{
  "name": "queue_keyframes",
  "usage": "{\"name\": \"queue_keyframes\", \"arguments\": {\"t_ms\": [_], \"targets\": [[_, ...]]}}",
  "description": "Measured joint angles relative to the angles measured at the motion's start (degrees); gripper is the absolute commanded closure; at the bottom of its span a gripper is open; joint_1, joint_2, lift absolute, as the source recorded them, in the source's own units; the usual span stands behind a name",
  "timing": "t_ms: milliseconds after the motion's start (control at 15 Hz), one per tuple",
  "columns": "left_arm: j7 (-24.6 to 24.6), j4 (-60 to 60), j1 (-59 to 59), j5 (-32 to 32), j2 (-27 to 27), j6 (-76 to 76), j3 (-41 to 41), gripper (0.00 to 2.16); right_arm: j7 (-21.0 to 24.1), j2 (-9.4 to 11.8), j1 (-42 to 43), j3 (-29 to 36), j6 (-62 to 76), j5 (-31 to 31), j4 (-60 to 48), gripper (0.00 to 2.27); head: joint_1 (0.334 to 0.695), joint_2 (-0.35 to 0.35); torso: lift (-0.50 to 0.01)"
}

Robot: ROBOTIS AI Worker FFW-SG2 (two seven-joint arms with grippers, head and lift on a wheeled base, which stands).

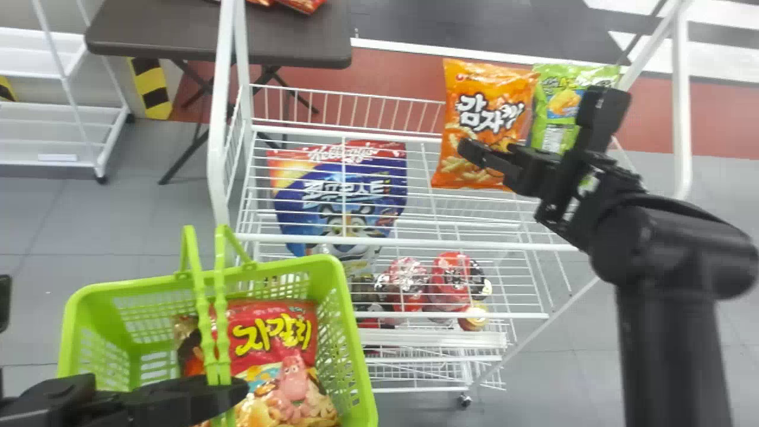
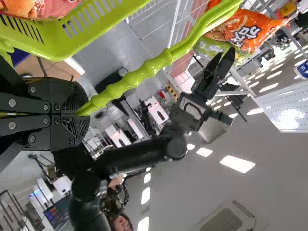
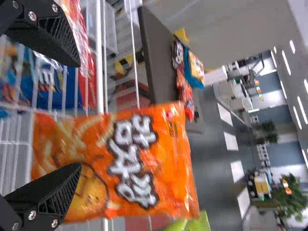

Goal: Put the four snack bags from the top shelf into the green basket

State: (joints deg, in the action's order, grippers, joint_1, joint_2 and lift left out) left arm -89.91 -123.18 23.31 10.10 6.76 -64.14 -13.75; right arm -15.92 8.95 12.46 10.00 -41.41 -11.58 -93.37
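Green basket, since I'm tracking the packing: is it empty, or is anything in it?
Not empty: in the head view, at least one red snack bag lies within the green basket.

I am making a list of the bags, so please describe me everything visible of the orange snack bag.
The orange snack bag looks like shiny, creased film, printed with white lettering and yellow snack sticks. Full-looking, it stands on the top shelf beside the green bag. The right tool is open by it; contact is unclear.
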Motion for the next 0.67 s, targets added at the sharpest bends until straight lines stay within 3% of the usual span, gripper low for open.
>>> {"name": "queue_keyframes", "arguments": {"t_ms": [67,133,200,267,333,667], "targets": [[0.0,0.14,-0.02,-0.05,-0.01,0.01,-0.12,2.15,0.31,-0.09,2.77,-0.61,4.48,2.0,5.68,0.09,0.695,-0.238,-0.004],[0.0,0.28,-0.01,-0.06,0.02,0.02,-0.29,2.15,0.51,-0.13,5.21,-1.31,7.92,3.65,10.61,0.27,0.695,-0.238,-0.004],[0.0,0.38,0.03,-0.05,0.06,0.02,-0.43,2.15,0.52,-0.15,7.03,-1.89,9.61,4.88,14.13,0.78,0.695,-0.235,-0.004],[0.0,0.49,0.08,-0.01,0.12,0.02,-0.57,2.15,0.17,-0.16,8.56,-2.39,10.48,5.87,16.92,1.65,0.695,-0.232,-0.004],[0.0,0.6,0.13,0.04,0.15,0.02,-0.71,2.15,-0.14,-0.16,9.29,-2.79,10.88,6.27,18.36,2.26,0.695,-0.229,-0.004],[0.0,0.84,0.16,0.25,0.27,0.03,-1.08,2.15,1.08,-0.68,7.61,-2.62,11.17,5.34,16.84,2.26,0.695,-0.22,-0.004]]}}
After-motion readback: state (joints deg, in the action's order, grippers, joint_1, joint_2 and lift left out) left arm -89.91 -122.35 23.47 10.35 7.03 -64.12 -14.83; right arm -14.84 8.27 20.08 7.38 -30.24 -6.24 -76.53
